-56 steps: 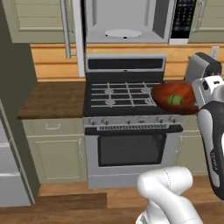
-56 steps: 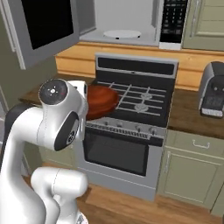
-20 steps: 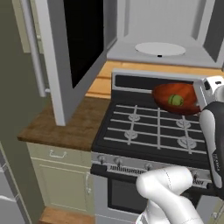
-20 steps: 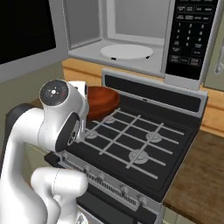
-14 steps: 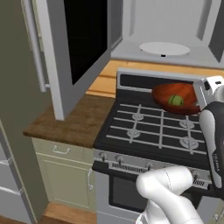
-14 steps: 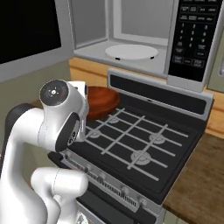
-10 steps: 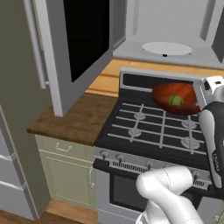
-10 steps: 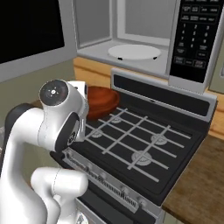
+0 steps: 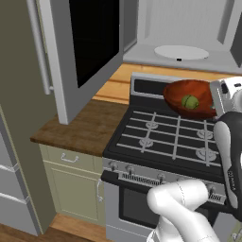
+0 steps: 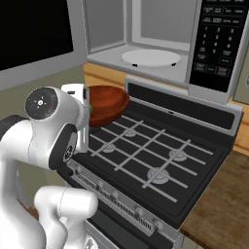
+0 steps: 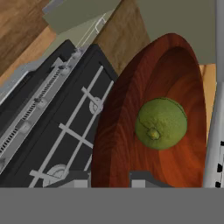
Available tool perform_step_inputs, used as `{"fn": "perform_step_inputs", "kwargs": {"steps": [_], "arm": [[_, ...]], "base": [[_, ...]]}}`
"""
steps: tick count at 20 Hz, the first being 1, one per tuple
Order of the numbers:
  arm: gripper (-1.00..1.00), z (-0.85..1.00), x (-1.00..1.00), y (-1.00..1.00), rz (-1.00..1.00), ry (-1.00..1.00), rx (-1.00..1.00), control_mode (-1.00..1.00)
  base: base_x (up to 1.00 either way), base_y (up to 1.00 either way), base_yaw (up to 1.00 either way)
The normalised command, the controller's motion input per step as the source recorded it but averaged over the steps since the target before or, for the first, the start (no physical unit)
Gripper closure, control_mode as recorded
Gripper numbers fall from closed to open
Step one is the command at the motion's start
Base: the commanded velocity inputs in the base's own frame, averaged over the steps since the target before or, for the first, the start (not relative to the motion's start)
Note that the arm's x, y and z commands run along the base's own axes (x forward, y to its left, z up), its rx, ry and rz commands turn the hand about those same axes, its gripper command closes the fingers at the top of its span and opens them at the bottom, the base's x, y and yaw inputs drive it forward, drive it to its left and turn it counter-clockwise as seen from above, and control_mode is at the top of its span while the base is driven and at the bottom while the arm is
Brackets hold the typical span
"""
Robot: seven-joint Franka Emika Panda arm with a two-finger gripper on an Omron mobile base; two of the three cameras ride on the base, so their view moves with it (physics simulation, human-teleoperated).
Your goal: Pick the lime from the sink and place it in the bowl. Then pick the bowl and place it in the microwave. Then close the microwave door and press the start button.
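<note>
gripper [image 11: 109,175] pinched bowl [image 9: 189,97] rim, lime [image 11: 161,123] inside. best keep bowl flat, lift gently onto microwave [image 10: 160,34] turntable [image 10: 151,57].

White arm raised, elbow bent, end effector [image 11: 109,178] nearly closed.

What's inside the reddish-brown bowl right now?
One small round green lime lies inside the glossy reddish-brown bowl, near its middle. The pincer covers the near rim, so that strip of the bowl cannot be checked.
</note>
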Motion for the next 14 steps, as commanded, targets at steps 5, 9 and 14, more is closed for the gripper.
{"fn": "perform_step_inputs", "kwargs": {"steps": [5, 9, 14], "arm": [[1.0, 0.71, 0.23, 0.0, -0.2, -0.13, 0.0, -1.0], [1.0, 0.44, 0.47, 0.0, -0.05, -0.04, 0.0, -1.0], [1.0, 0.23, 0.51, -0.23, 0.0, -0.01, 0.02, -1.0]], "base": [[0.0, 0.0, 0.0], [0.0, 0.0, 0.0], [0.0, 0.0, 0.0]]}}
